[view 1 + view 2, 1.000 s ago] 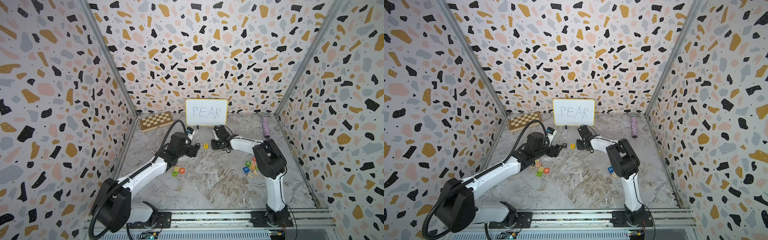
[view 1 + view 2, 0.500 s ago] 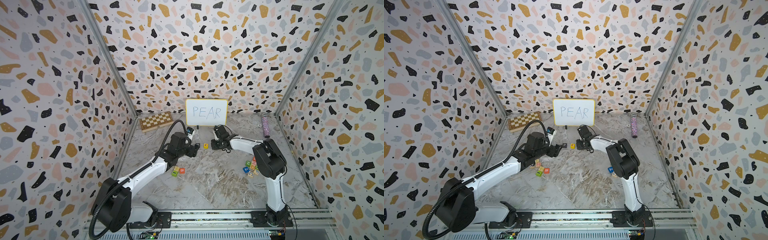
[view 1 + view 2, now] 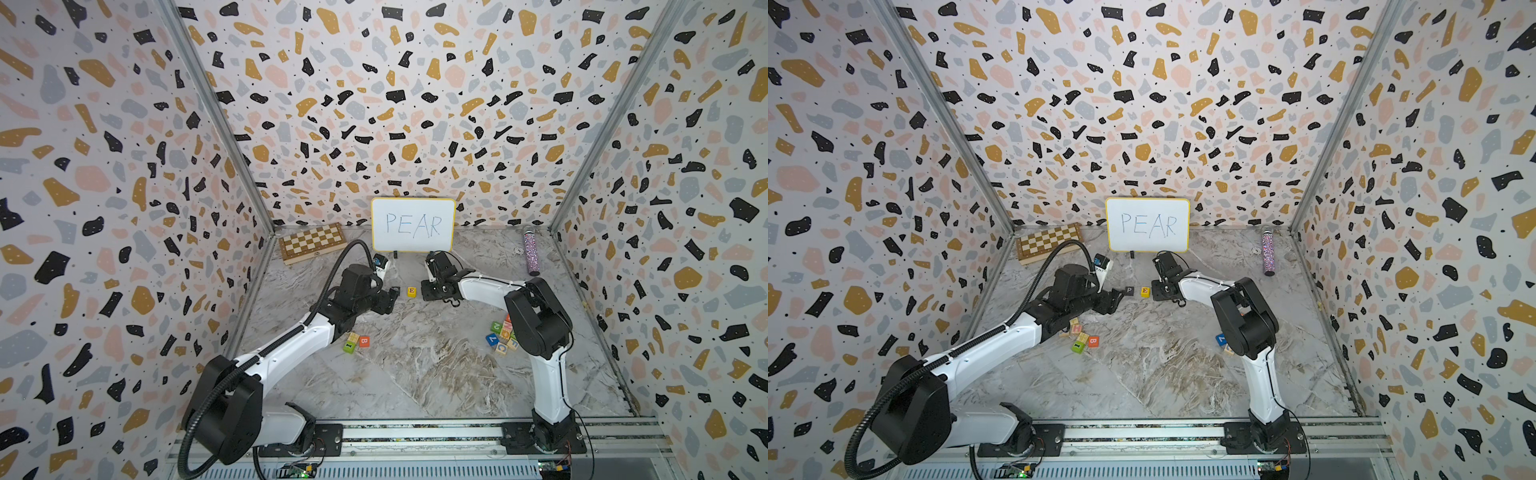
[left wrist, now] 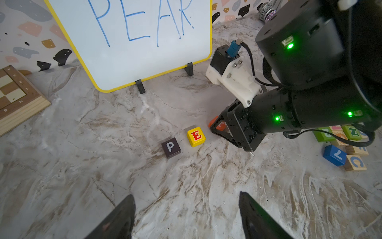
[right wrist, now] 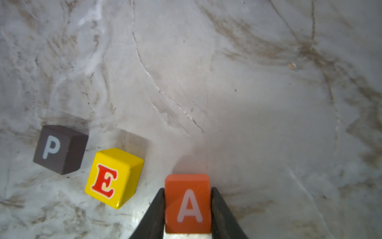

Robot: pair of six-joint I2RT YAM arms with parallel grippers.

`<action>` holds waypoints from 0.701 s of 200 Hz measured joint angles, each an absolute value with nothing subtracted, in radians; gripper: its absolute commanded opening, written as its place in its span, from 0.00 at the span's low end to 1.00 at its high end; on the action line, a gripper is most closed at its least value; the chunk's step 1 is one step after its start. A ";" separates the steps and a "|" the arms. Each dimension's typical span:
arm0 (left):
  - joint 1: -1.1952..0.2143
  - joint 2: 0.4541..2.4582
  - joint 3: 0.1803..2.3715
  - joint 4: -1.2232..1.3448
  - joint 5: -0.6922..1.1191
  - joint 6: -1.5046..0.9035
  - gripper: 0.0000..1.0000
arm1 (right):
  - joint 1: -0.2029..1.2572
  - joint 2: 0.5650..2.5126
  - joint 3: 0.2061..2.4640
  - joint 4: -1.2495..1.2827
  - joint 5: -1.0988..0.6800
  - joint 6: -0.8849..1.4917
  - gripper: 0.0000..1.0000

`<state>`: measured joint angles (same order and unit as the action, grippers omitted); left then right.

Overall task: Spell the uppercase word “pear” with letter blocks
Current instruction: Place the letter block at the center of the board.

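Below the whiteboard (image 3: 1147,224), mid-frame in a top view, the left gripper (image 3: 1117,297) hangs with its fingers spread wide and nothing between them. Right of it, the black P block (image 3: 1129,290) and yellow E block (image 3: 1145,291) stand side by side on the marble table (image 3: 1163,365), a small gap between them. Further right, the right gripper (image 3: 1156,291) pinches the orange-red A block (image 5: 188,203) just beside the E.

Terrazzo-patterned walls (image 3: 395,104) enclose a grey marbled surface (image 3: 415,374). A yellow-rimmed whiteboard (image 3: 412,224) reading PEAR stands at the back wall, with a wooden chessboard (image 3: 311,242) to its left and a glittery microphone (image 3: 530,253) to its right.
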<state>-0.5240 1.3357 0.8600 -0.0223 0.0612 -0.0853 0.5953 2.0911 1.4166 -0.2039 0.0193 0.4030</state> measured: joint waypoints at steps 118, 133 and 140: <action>-0.524 1.335 0.860 -0.038 0.062 -0.078 0.79 | 0.599 2.027 1.417 -0.232 0.025 0.403 0.52; -0.524 1.332 0.863 -0.053 0.066 -0.078 0.80 | 0.599 1.983 1.417 -0.236 0.021 0.399 0.53; -0.524 1.328 0.864 -0.059 0.068 -0.077 0.80 | 0.599 1.960 1.415 -0.236 0.023 0.398 0.53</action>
